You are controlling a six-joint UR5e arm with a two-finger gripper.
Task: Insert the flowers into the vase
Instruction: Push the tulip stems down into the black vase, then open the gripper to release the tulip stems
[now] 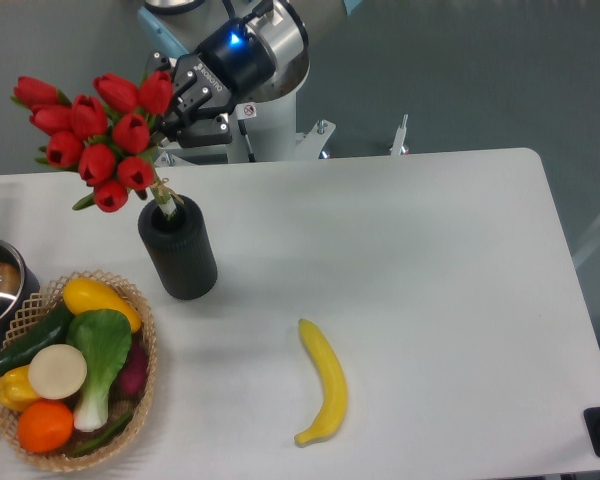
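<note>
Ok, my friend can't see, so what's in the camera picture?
A bunch of red flowers stands with its stems in the mouth of a black vase on a white table, with the robot's gripper right beside the buds. A banana and a basket of vegetables lie nearby.

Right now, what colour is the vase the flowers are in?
The vase is matte black with ribbed sides, clearest in the fixed camera view.
</note>
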